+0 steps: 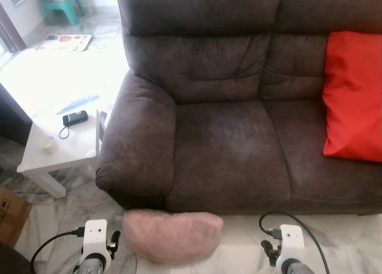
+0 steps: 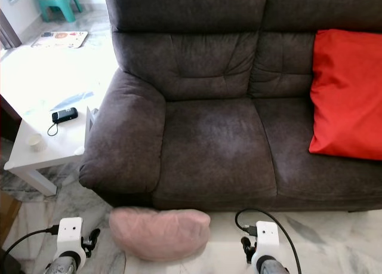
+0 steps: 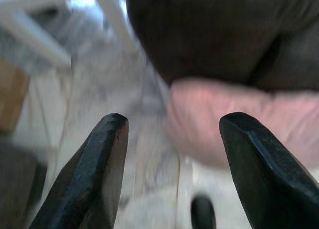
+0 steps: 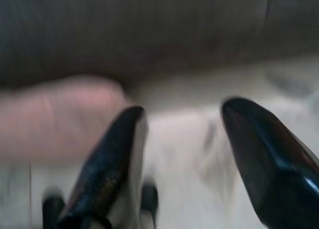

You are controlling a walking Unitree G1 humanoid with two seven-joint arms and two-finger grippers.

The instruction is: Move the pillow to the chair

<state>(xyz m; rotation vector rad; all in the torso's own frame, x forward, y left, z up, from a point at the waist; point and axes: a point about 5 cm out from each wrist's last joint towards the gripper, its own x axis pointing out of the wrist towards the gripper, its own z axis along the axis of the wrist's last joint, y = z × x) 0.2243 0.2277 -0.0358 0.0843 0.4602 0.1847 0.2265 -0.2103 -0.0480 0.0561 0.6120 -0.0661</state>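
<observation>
A pink pillow (image 1: 172, 234) lies on the marble floor against the front of the dark brown sofa (image 1: 227, 148), below its left seat. The left wrist view is blurred; in it my left gripper (image 3: 172, 139) is open, with the pink pillow (image 3: 239, 121) just beyond and to one side of its fingers. My right gripper (image 4: 192, 134) is open too, the pillow (image 4: 60, 116) off to the side past one finger. Both wrists (image 1: 94, 241) (image 1: 290, 243) sit low on either side of the pillow. A red pillow (image 1: 353, 95) leans on the sofa's right seat.
A white side table (image 1: 59, 137) stands left of the sofa arm, holding a small black device (image 1: 75, 117) and a cup (image 1: 47, 144). A teal stool (image 1: 59, 4) is at the far back left. A cardboard box (image 1: 11, 213) sits at the lower left.
</observation>
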